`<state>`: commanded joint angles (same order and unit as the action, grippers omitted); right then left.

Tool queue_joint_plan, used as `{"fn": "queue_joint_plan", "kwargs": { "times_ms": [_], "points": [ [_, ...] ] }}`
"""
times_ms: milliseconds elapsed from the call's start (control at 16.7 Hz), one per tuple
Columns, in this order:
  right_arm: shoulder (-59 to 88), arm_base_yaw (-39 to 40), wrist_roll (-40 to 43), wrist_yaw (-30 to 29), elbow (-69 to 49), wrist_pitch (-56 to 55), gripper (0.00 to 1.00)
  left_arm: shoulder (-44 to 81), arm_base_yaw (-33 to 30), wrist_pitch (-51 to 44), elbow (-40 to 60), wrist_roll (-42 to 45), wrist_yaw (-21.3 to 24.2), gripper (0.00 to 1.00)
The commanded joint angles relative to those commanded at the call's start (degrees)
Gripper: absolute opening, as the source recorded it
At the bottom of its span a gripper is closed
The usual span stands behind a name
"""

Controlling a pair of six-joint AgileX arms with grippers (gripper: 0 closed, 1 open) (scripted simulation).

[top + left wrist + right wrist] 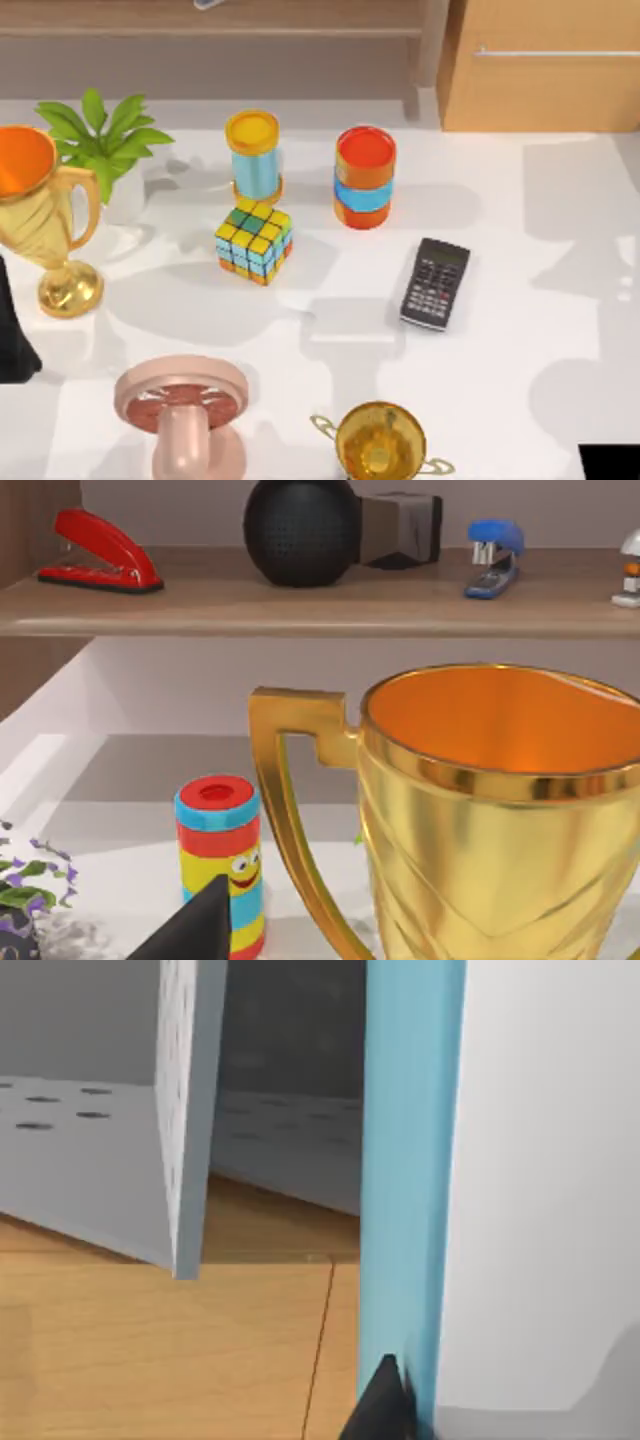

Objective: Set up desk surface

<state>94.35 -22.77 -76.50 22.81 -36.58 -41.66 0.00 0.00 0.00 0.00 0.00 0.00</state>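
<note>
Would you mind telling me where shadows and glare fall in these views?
Top view: soft grey shadows cross the desk surface, one beside the calculator. Left wrist view: bright highlights on the gold trophy, dim under the shelf. Right wrist view: even lighting, no glare.

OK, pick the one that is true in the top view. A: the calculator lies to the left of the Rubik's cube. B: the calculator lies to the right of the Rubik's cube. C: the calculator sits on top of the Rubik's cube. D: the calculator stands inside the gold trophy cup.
B: on the desk surface, the dark calculator lies flat, well to the right of the Rubik's cube and apart from it.
</note>
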Motion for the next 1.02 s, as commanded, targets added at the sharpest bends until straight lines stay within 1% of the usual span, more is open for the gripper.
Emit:
{"fn": "queue_joint_plan", "kwargs": {
  "times_ms": [180,300,540,1020],
  "points": [
    [5.19,-5.27,-3.86,1.79,-6.34,0.90,0.00,0.00,0.00,0.00,0.00,0.00,0.00,1.00],
    [8.59,-6.71,-5.29,2.76,-10.19,1.34,0.00,0.00,0.00,0.00,0.00,0.00,0.00,1.00],
    [13.22,-7.16,-6.28,3.77,-14.76,1.99,0.00,0.00,0.00,0.00,0.00,0.00,0.00,1.00],
    [13.79,-6.63,-6.52,3.51,-15.67,2.04,0.00,0.00,0.00,0.00,0.00,0.00,0.00,1.00]
  ]
}}
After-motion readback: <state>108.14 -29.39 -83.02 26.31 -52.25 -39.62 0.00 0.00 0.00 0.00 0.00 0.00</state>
